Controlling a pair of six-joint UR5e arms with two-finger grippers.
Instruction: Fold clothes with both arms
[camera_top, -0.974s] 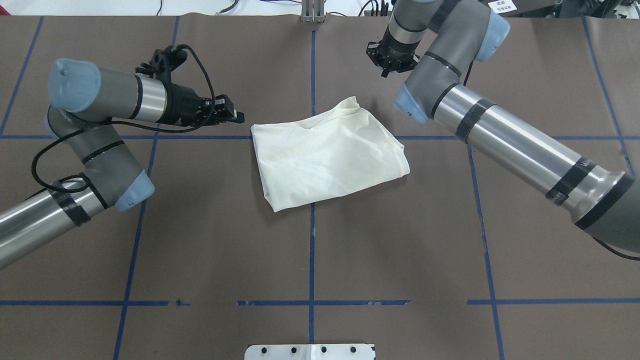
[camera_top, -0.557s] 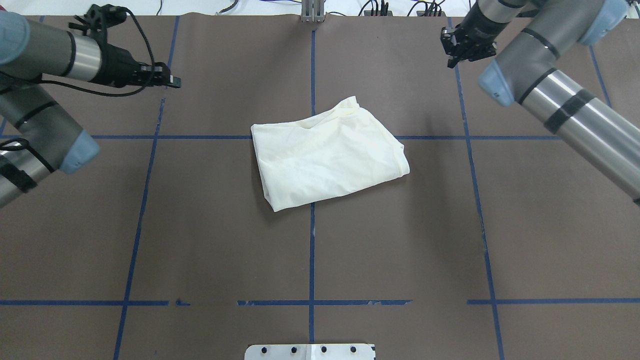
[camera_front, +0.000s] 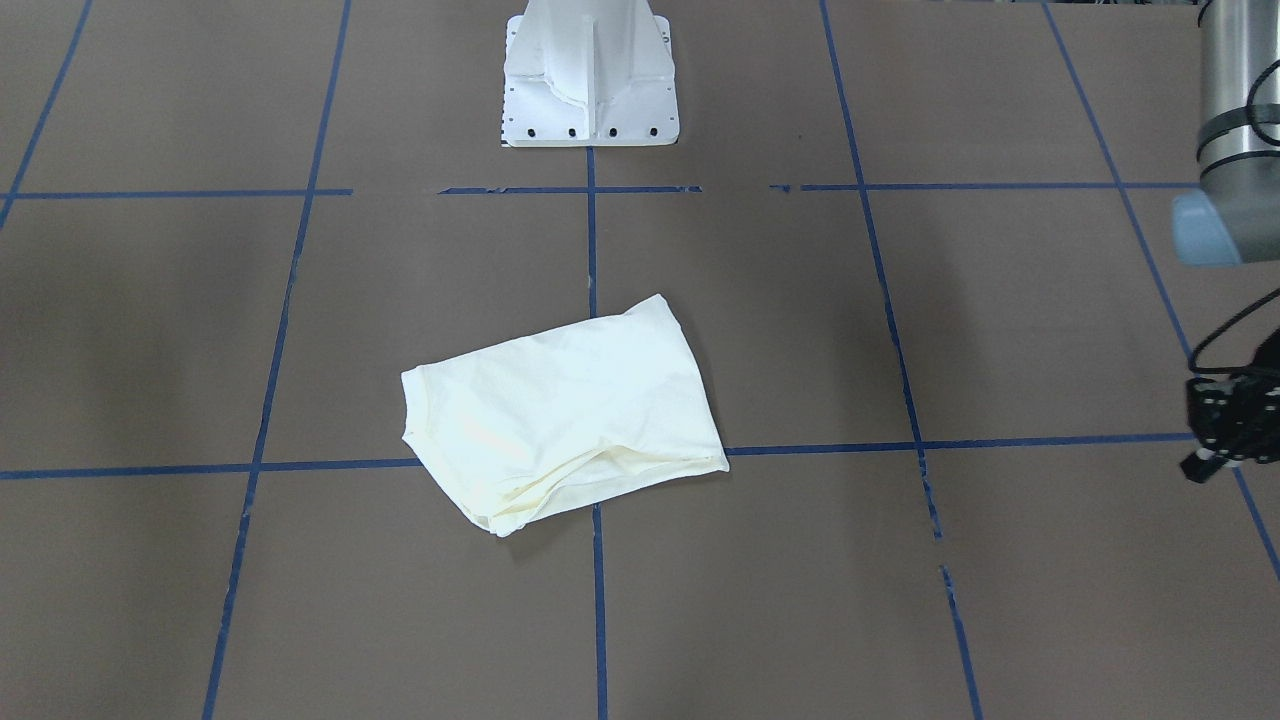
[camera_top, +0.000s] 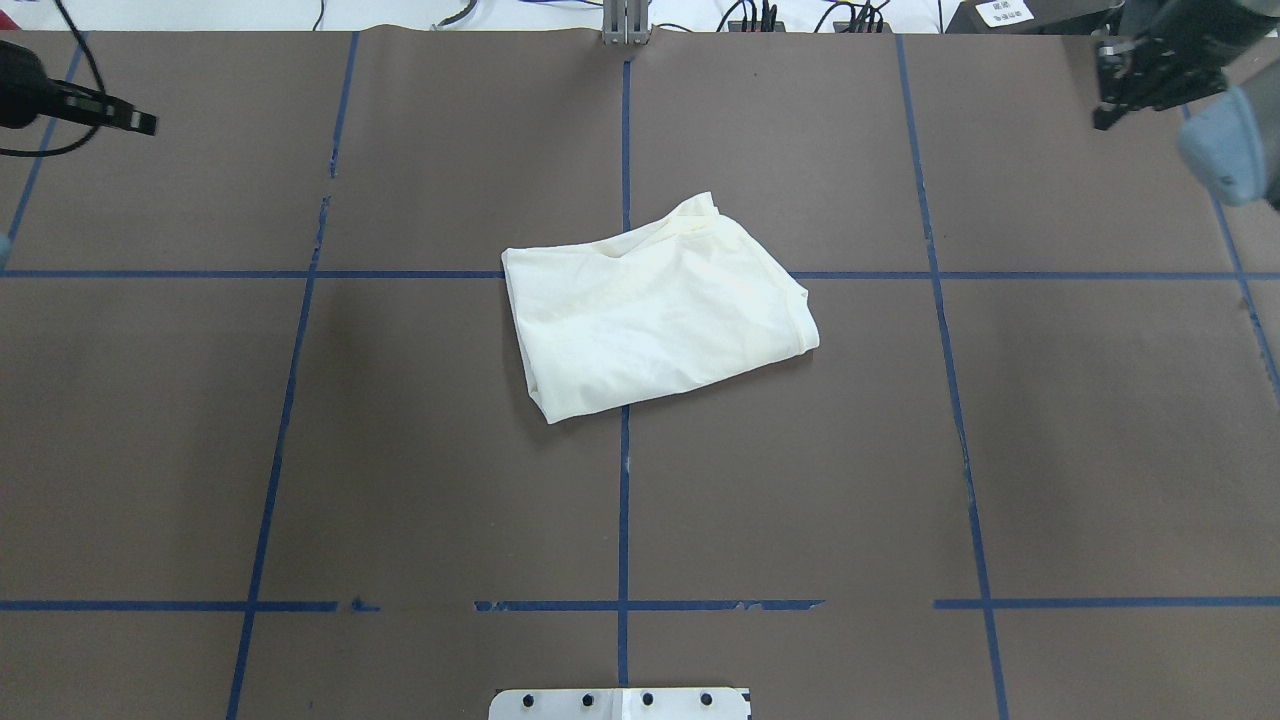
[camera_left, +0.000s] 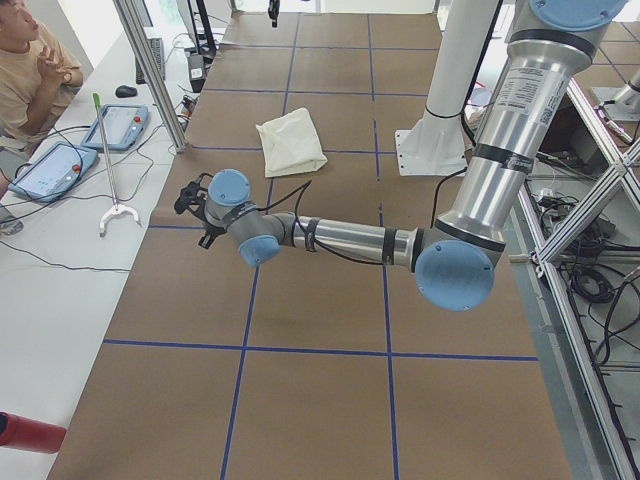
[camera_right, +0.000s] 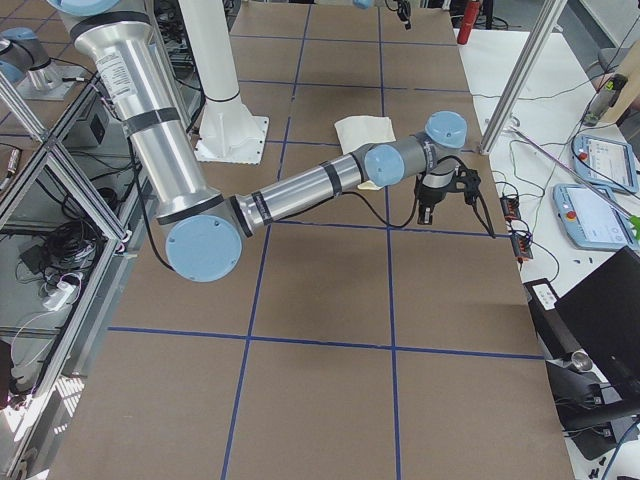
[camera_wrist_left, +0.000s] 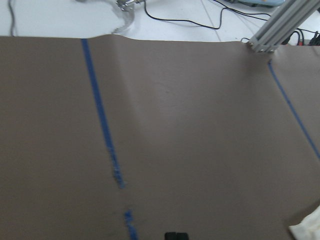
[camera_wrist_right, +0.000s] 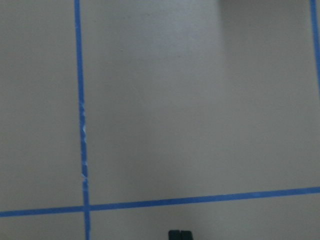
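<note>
1. The T-shirt (camera_top: 660, 310) lies folded into a compact packet at the centre of the table (camera_top: 400, 480), with nothing touching it; the folding looks finished.
2. The left gripper (camera_top: 146, 123) and right gripper (camera_top: 1102, 118) hang over opposite far corners, fingertips together and empty, probably to leave the packet undisturbed.

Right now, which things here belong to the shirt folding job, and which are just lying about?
Job in hand:
shirt, folded on the table
left hand
right hand, both well clear of the shirt

Lying about:
tablet
second tablet
grabber stick
cables past the table's far edge
</note>
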